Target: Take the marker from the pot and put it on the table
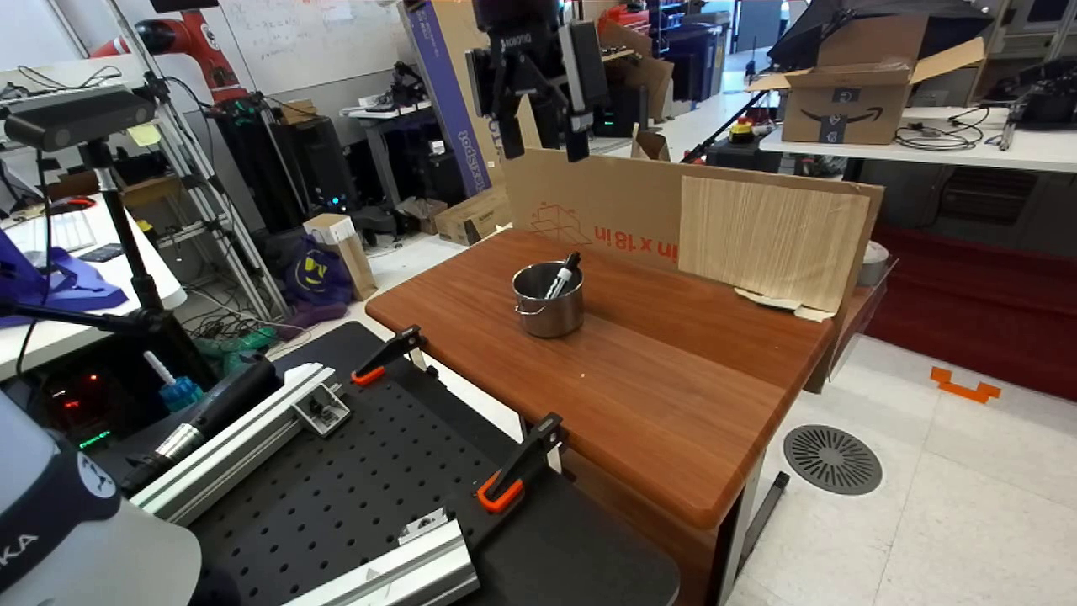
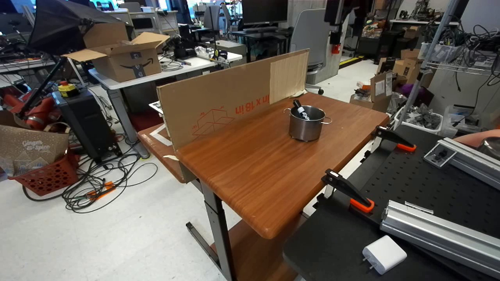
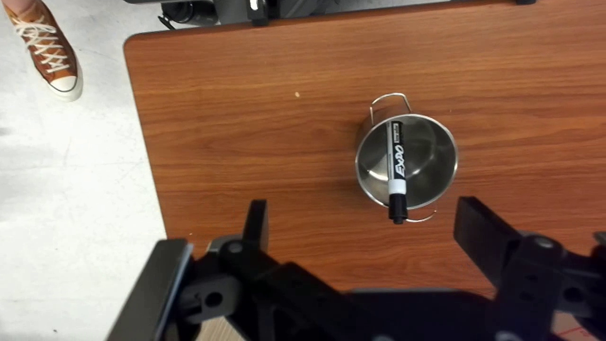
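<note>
1. In an exterior view, the black two-fingered gripper (image 1: 545, 151) hangs high above the small round silver-grey metal pot (image 1: 554, 318), its jaws apart with nothing between them. The slim black-and-white marker (image 1: 563, 278) leans inside the pot — black cap (image 1: 573, 261) upward, past the rim.

2. In an exterior view, the pot stands on the reddish-brown wooden table (image 2: 242, 168); the marker tilts cap-first toward the upright brown cardboard panel (image 2: 218, 91).

3. In the wrist view, the marker's long axis runs nearly straight away from the gripper, cap end nearest, slightly toward the picture's right finger (image 3: 480, 232). The jaws' line crosses that axis — so a descent and small sideways shift, without much turning, probably suffice.
</note>
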{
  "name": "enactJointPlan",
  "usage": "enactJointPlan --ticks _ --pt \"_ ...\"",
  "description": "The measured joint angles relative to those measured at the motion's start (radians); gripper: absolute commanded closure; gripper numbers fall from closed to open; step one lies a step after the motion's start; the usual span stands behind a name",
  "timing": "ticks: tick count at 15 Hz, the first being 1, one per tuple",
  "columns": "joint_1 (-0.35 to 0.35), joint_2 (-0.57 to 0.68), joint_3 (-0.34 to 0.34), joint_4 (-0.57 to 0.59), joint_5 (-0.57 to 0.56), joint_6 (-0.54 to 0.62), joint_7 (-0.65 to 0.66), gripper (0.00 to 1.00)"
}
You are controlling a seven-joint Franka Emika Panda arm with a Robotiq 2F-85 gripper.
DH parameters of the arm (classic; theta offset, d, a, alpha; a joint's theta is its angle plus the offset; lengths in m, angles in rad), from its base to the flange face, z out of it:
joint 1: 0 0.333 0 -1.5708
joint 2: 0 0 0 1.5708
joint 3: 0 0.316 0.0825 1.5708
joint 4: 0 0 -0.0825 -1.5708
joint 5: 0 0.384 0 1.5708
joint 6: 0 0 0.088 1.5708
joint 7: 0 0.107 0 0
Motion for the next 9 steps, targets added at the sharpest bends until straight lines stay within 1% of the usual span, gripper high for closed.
enactJointPlan --ticks 2,5,9 --pt "0.019 0.043 0.002 -0.013 0.032 0.072 0.012 0.0" --pt "0.025 0.098 0.002 -0.026 0.093 0.168 0.011 0.0" --pt "0.025 0.162 0.002 -0.026 0.156 0.244 0.007 0.0"
